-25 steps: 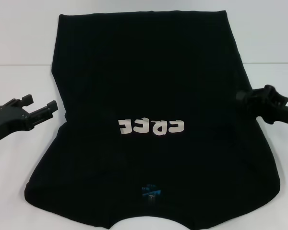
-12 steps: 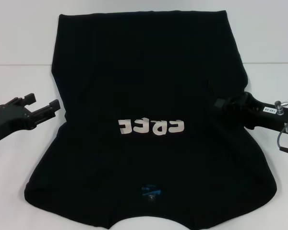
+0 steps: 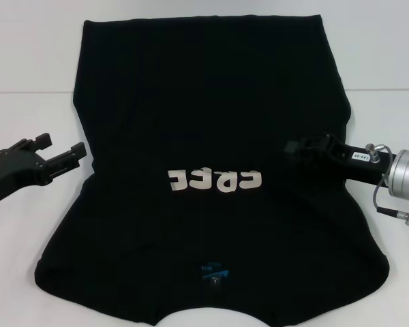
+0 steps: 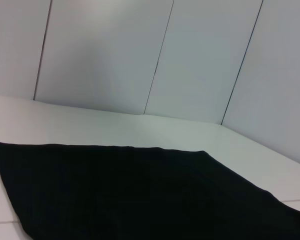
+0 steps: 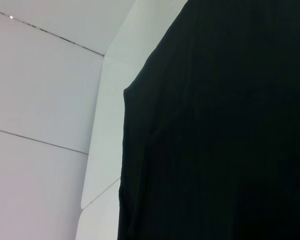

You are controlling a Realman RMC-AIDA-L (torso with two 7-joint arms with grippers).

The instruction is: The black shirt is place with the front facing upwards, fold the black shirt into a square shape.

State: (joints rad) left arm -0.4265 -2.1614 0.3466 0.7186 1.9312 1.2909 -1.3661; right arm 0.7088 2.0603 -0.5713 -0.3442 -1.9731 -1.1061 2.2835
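Observation:
The black shirt (image 3: 204,102) lies spread on the white table (image 3: 27,75), chest up, with its white letters (image 3: 216,179) upside down to me and the blue neck label (image 3: 213,272) at the near edge. My right gripper (image 3: 293,150) reaches in from the right over the shirt beside the letters, shut on cloth from the shirt's right side. My left gripper (image 3: 60,146) hangs open just off the shirt's left edge, with nothing in it. The left wrist view shows the shirt (image 4: 115,190) flat on the table. In the right wrist view the shirt (image 5: 230,140) fills most of the picture.
White wall panels (image 4: 105,55) stand behind the table. A grey cable connector (image 3: 402,174) sits on my right wrist. Bare table shows to the left (image 3: 27,225) and right (image 3: 395,102) of the shirt.
My right gripper has moved leftward from the shirt's right edge to a spot over the cloth near the letters, and the shirt's right edge has drawn inward with it. The left gripper edged slightly right.

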